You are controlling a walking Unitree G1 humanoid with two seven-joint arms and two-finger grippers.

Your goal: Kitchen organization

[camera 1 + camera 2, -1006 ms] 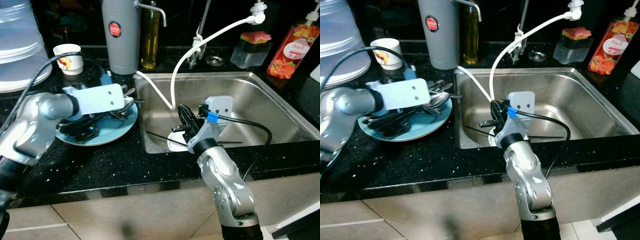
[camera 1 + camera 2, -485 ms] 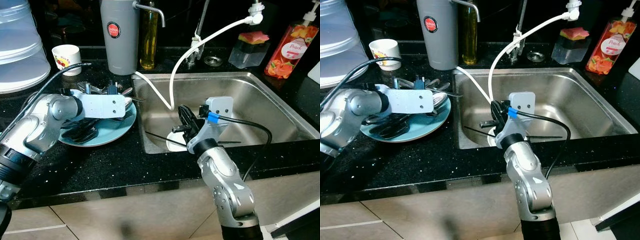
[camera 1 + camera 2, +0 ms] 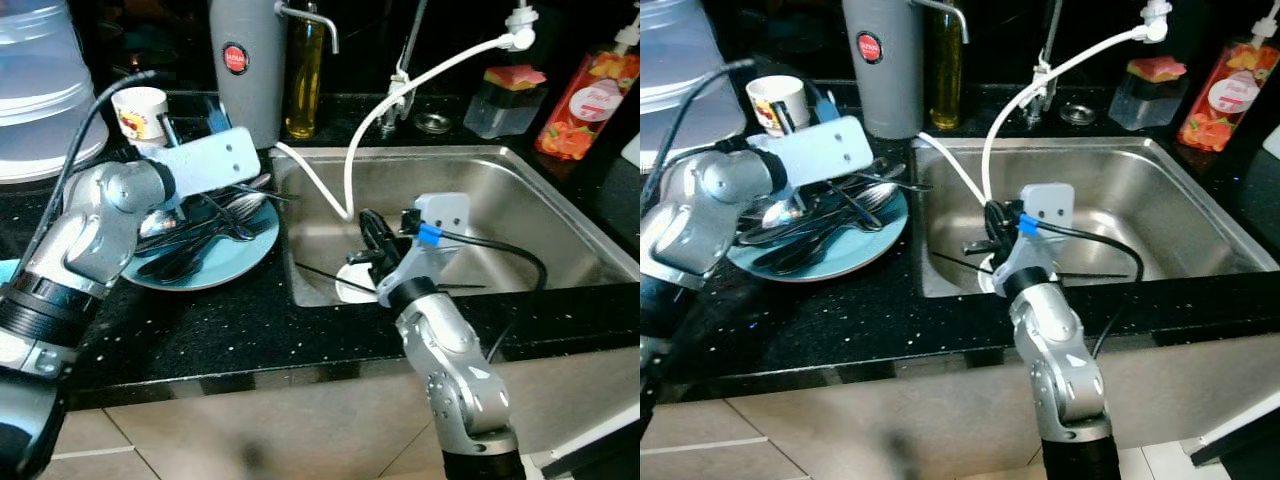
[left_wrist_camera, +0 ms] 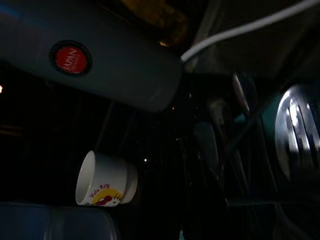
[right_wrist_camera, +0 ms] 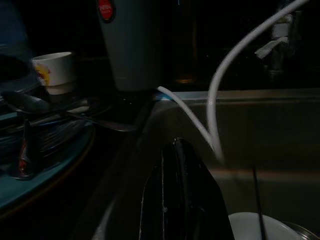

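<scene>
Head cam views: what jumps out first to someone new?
The blue plate heaped with dark cutlery on the black counter left of the sink, with the left gripper raised over its far side near the small white cup. Then the right gripper held level over the steel sink, well above a white dish, beside the white hose looping in from the tap.

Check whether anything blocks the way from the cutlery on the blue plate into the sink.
Nothing visible blocks it. The cutlery lies on the blue plate right beside the sink edge. The white hose dips into the far left corner, and the right gripper hangs over a white dish inside.
</scene>
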